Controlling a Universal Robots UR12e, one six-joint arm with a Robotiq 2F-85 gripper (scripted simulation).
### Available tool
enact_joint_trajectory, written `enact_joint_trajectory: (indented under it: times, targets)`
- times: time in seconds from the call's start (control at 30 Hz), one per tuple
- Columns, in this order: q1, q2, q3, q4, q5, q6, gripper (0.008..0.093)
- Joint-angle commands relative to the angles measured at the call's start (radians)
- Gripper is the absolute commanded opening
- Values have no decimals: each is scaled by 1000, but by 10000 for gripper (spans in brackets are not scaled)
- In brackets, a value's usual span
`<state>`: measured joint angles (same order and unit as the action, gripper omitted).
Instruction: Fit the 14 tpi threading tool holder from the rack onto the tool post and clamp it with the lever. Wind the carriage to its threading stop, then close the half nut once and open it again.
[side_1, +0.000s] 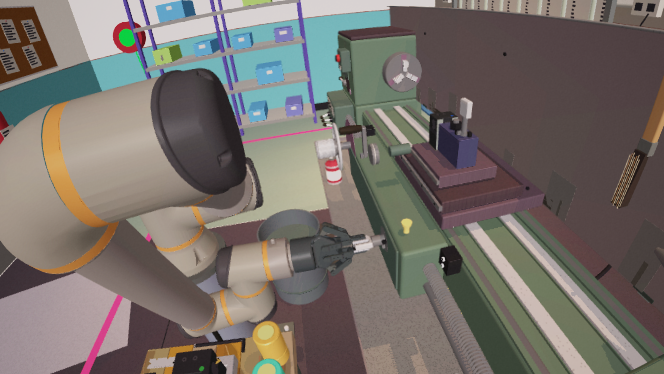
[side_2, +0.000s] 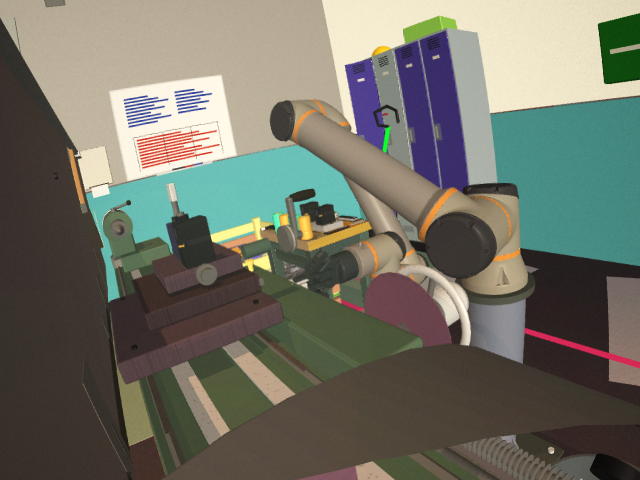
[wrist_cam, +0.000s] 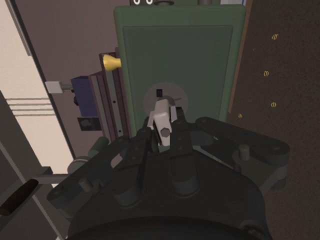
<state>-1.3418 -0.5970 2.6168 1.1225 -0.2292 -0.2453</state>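
Note:
The pale half-nut lever (wrist_cam: 162, 117) (side_1: 367, 243) sticks out of a round grey boss on the front of the green apron (side_1: 400, 250) (wrist_cam: 178, 69). A small yellow knob (side_1: 407, 226) (wrist_cam: 111, 62) stands on the apron's top edge. On the carriage above sits the blue tool post (side_1: 457, 145) with a black tool holder (side_1: 440, 127) (side_2: 191, 240) and an upright pale clamp lever (side_1: 466, 114) (side_2: 173, 199). My gripper (side_1: 362, 244) (wrist_cam: 162, 129) (side_2: 315, 268) reaches in level from the aisle side and is closed on the half-nut lever.
A grey bin (side_1: 295, 255) stands under my forearm, beside my base. The carriage handwheel (side_1: 336, 145) with its dark crank handle (side_1: 357, 130) is left of the apron. The lead screw (side_1: 450, 320) runs below the bed. A tool rack cart (side_2: 325, 219) stands behind my wrist.

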Motion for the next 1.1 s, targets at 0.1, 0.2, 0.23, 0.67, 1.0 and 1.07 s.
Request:
enact_joint_trajectory:
  times: [0.1,0.2,0.23,0.67,1.0,1.07]
  targets:
    - [0,-1,0,0,0,-57,80]
    - [0,-1,0,0,0,-104,80]
    - [0,-1,0,0,0,-120,80]
    - [0,-1,0,0,0,-355,80]
    - [0,-1,0,0,0,-553,80]
    - [0,-1,0,0,0,-593,80]
